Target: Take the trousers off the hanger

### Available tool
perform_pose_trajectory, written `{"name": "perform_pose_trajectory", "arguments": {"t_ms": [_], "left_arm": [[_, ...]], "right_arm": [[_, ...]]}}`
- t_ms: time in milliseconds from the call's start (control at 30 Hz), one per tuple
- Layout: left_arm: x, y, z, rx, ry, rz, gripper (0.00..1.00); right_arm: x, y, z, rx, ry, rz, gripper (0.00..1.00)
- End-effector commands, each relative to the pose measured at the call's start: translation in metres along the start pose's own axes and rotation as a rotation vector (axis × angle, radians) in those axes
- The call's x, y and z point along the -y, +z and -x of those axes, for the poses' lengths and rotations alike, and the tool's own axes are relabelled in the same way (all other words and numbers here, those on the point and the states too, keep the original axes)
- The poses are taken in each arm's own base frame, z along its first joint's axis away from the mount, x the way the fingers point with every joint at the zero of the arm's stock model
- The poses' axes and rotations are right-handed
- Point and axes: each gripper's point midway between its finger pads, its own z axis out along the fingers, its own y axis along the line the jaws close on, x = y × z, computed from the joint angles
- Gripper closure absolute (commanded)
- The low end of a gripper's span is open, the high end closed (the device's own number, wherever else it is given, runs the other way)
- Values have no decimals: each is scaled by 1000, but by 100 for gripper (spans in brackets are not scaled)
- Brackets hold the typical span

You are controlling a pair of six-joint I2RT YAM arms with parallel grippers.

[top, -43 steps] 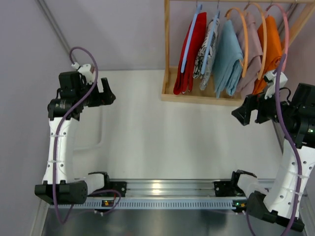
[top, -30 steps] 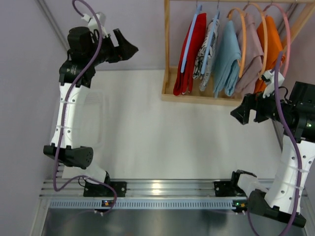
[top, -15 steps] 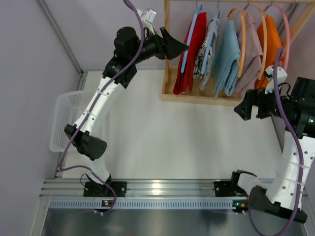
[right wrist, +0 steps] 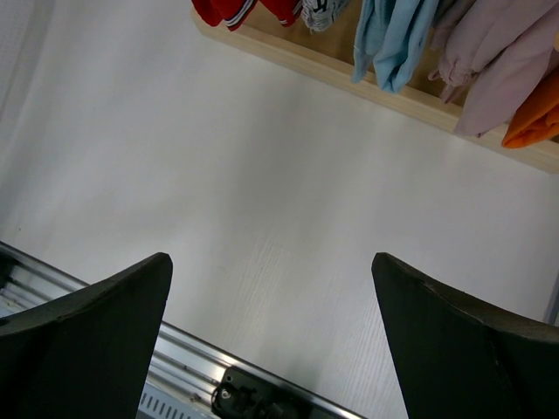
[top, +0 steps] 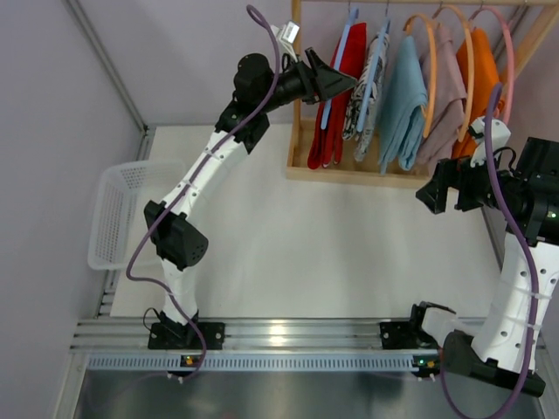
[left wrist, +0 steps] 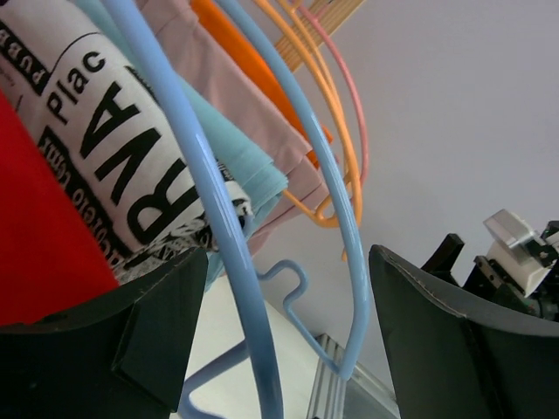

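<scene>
Several trousers hang on a wooden rack [top: 349, 173]: red trousers [top: 327, 140], white trousers with black print [top: 369, 87], light blue trousers [top: 403, 105], mauve trousers [top: 447, 96] and orange trousers [top: 483, 78]. My left gripper [top: 343, 83] is stretched up to the red pair's blue hanger [top: 332, 105]. In the left wrist view the gripper [left wrist: 288, 288] is open, and the blue hanger wire [left wrist: 236, 288] runs between its jaws without touching them. The red trousers [left wrist: 35, 227] are at the left finger. My right gripper [top: 434, 199] is open over the table, in front of the rack's right end, holding nothing.
A white mesh basket [top: 113, 209] sits at the table's left edge. The rack's base bar [right wrist: 410, 96] and the trouser hems show at the top of the right wrist view. Orange and pink hangers [left wrist: 336, 131] hang behind the blue ones. A metal rail [top: 288, 336] runs along the near edge.
My left arm swung from the table's left side up and right to the rack, uncovering the basket, and its jaws narrowed slightly. The right arm barely moved.
</scene>
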Motion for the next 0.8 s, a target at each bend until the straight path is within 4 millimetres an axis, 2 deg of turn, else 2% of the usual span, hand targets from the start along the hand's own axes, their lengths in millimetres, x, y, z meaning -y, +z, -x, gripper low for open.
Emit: {"name": "perform_pose_trajectory", "arguments": {"t_ms": [0,100,233,267,300,433,467,567,600,700,767], "left_arm": [[41,2,28,86,32,-169,20],[44,7,29,100,-6,-214,21],[50,10,36,126,-21,-251,30],[52,9,38,131,-30,-256,37],[48,11,38,131,-36,-255,40],[54,12,43,146,-34,-277,53],[54,12,45,156,-37,-273,61],[59,11,50,175,-46,-288,72],[61,11,53,184,-41,-293,80],[66,9,59,210,-18,-299,93],[68,9,63,222,4,-306,97]], "right_arm": [[-2,-4,3,18,-15,-10,1],[-1,-4,2,17,-16,-13,1],[1,-3,2,13,-14,-22,1],[2,-2,2,13,-12,-23,1],[2,-2,1,10,-12,-24,1],[5,-1,-1,6,-11,-37,1],[5,-1,0,13,-13,-41,0],[7,0,-1,10,-8,-43,1],[7,1,-1,8,-8,-41,1],[8,4,-3,4,-4,-41,1],[8,5,-4,2,1,-39,1]]}}
